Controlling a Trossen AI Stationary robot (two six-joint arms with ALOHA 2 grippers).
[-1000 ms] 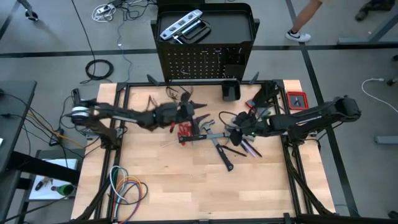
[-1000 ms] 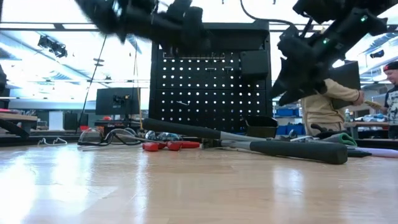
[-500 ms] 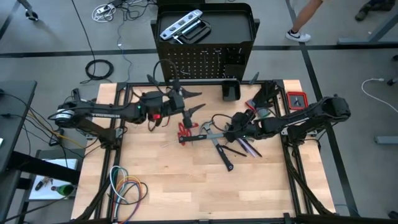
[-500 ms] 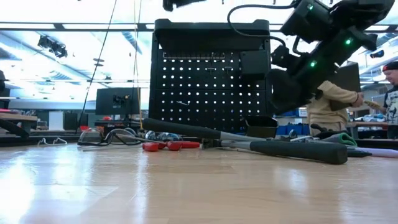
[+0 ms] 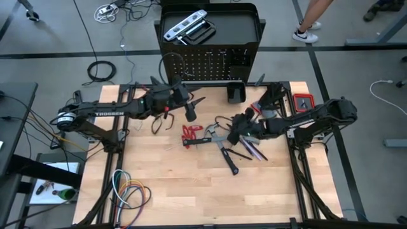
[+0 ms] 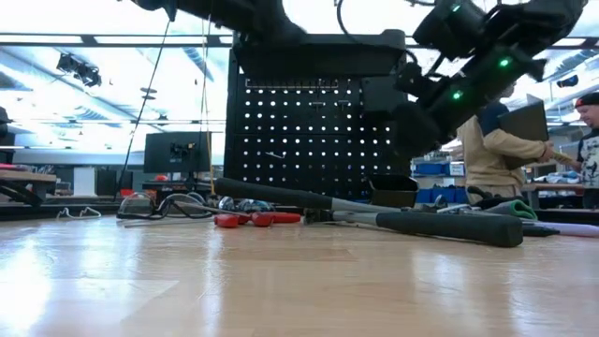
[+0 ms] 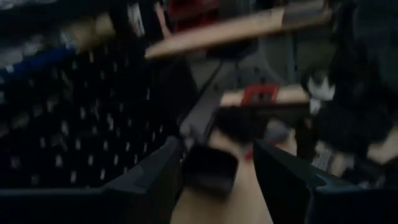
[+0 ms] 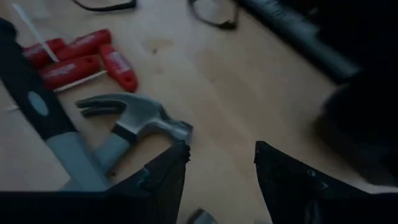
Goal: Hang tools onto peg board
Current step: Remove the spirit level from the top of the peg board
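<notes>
The peg board [image 5: 202, 65] stood upright at the table's far edge — black metal, rows of small holes. A steel claw hammer [image 8: 127, 127] lay on pale wood beside red-handled screwdrivers [image 8: 81, 57]. Right gripper [image 8: 216, 168] hovered open, empty; left gripper [image 7: 214, 165] open near the board.

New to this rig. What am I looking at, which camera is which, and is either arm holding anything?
Two dark robot arms work at a wooden table. One picture looks straight down, one looks level along the tabletop, and two come from cameras on the wrists. The black peg board stands at the far edge. On the wood lie a steel hammer and red-handled screwdrivers. The left gripper hangs near the board with nothing between its fingers. The right gripper is open and empty beside the hammer head.
</notes>
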